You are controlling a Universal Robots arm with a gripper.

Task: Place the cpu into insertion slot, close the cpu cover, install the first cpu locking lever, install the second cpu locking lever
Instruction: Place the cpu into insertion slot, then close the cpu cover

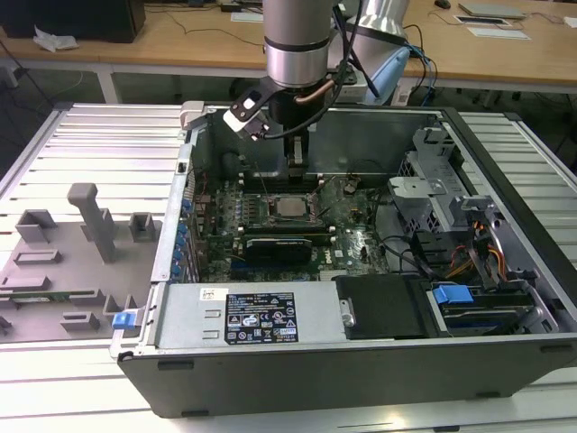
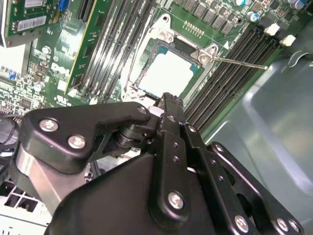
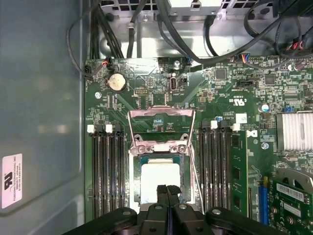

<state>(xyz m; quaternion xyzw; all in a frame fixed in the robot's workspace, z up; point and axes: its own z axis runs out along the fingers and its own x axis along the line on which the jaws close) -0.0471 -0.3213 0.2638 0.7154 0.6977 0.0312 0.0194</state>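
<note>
- A slatted, silvery metal workbench [image 1: 108,135] carries everything.
- An open computer case [image 1: 361,374] lies on its side on the slats, toward the exterior view's right, with its open side facing up.
- A flat grey fixture plate [image 1: 68,275] with upright grey blocks lies just beside the case, on the exterior view's left.

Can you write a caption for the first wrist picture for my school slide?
Shut gripper hovers over the cpu lying in its slot, cover flipped open.

robotics lab bench for computer assembly
a silver robot arm [image 1: 293,45] over an open dark grey metal computer case [image 1: 361,383] on a ribbed aluminium table [image 1: 99,135], grey plastic fixtures [image 1: 95,221] beside it, pale wooden desks [image 1: 180,41] behind.
</note>
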